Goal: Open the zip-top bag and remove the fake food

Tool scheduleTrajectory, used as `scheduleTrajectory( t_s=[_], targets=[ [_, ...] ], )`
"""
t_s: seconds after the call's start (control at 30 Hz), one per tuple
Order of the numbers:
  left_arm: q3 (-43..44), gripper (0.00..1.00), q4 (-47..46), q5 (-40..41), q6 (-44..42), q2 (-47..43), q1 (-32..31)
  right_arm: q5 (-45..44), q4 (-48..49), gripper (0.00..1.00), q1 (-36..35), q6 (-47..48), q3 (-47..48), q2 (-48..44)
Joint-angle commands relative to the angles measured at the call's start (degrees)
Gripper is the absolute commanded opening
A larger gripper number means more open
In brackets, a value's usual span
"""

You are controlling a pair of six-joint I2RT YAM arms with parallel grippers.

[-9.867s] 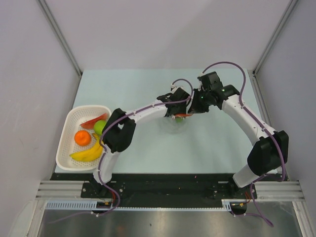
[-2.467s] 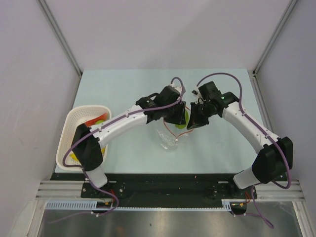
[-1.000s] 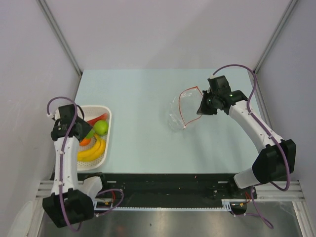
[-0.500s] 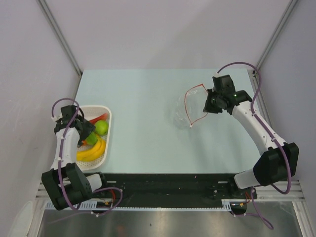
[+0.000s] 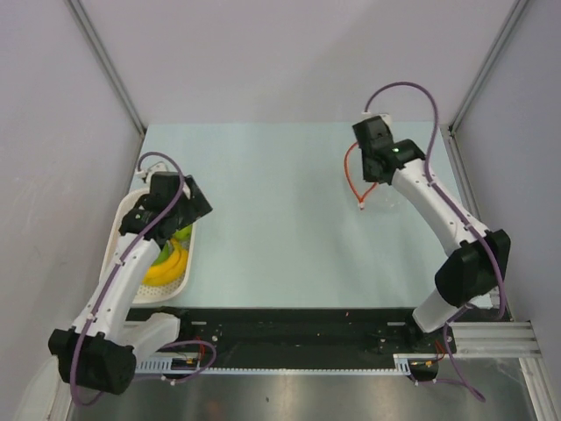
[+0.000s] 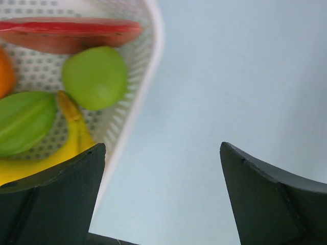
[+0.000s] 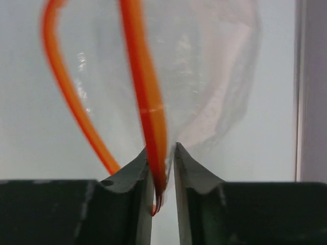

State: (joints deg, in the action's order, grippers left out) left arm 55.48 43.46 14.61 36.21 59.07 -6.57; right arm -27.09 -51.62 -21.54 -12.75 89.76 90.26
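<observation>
The clear zip-top bag (image 5: 379, 189) with its red zip strip (image 5: 351, 180) hangs open at the far right of the table, empty as far as I can see. My right gripper (image 5: 372, 171) is shut on the red strip (image 7: 148, 112) at the bag's mouth. The fake food lies in the white basket (image 5: 123, 237) at the left: a red piece (image 6: 71, 31), a round green fruit (image 6: 94, 76), a flat green piece (image 6: 23, 120), a yellow banana (image 6: 71, 138) and an orange edge (image 6: 4, 71). My left gripper (image 6: 161, 153) is open and empty over the basket's right rim (image 6: 138, 102).
The pale blue table (image 5: 280, 219) is walled by grey panels at left, back and right. A black rail (image 5: 289, 324) runs along the near edge by the arm bases.
My right gripper has carried the bag further toward the far right. My left arm has swung up and left, from the bag to over the basket's right rim.
</observation>
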Motion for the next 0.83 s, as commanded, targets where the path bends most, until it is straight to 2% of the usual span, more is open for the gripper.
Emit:
scheduleTrajectory(
  t_s=[0.0, 0.07, 0.1, 0.13, 0.2, 0.23, 0.27, 0.3, 0.37, 0.47, 0.5, 0.6, 0.73, 0.77, 0.8],
  targets=[
    [4.45, 0.96, -0.31, 1.21, 2.38, 0.17, -9.06, -0.37, -1.38, 0.32, -6.93, 2.39, 7.09, 6.58],
    [6.47, 0.96, -0.22, -0.62, 0.72, 0.26, -11.96, 8.76, -1.9, 0.53, -7.29, -0.32, 10.77, 10.27],
    [7.26, 0.97, -0.31, -1.51, -0.07, 0.0, -12.85, 11.42, -2.0, 0.6, -7.55, -2.95, 12.01, 11.25],
    [8.31, 0.97, -0.57, -2.56, -1.91, -0.44, -13.38, 14.06, -2.0, 0.72, -7.99, -4.2, 12.98, 12.65],
    [8.76, 1.0, -3.37, -7.3, -3.77, -3.33, -14.52, 18.47, -1.3, 0.79, -8.6, -7.27, 15.01, 13.1],
    [8.59, 0.99, -6.26, -8.88, -5.17, -4.48, -14.87, 20.04, 0.01, 0.95, -9.56, -7.89, 15.1, 12.32],
    [8.33, 1.0, -7.94, -12.55, -5.88, -6.92, -15.05, 20.76, 0.81, 1.0, -9.92, -8.07, 14.49, 11.79],
    [8.15, 1.0, -9.69, -14.07, -6.49, -7.99, -15.14, 21.37, 1.51, 1.0, -10.36, -8.77, 14.05, 10.65],
    [7.45, 1.0, -15.58, -24.31, -8.51, -9.93, -15.23, 23.74, 4.49, 1.0, -11.15, -9.48, 12.21, 6.62],
    [7.53, 0.99, -21.21, -30.94, -7.65, -10.46, -16.81, 30.07, 11.25, 1.0, -10.98, -12.46, 4.66, -1.64],
    [7.53, 1.0, -22.53, -34.0, -6.68, -10.73, -17.25, 30.51, 12.93, 1.0, -11.07, -13.52, -0.49, -3.93],
    [6.31, 0.99, -30.42, -37.36, -3.7, -12.3, -18.48, 28.59, 16.89, 1.0, -11.33, -17.74, -7.73, -13.24],
    [2.53, 0.99, -41.15, -41.23, 1.05, -15.03, -18.57, 24.99, 13.12, 1.0, -11.68, -17.67, -11.09, -21.6],
    [1.91, 0.99, -43.09, -42.11, 2.19, -15.21, -18.66, 24.37, 13.03, 1.0, -11.94, -17.66, -11.79, -26.14],
    [0.95, 0.99, -48.07, -44.64, 5.51, -15.65, -18.83, 26.28, 13.38, 1.0, -11.95, -17.05, -12.49, -28.36]
  ],
)
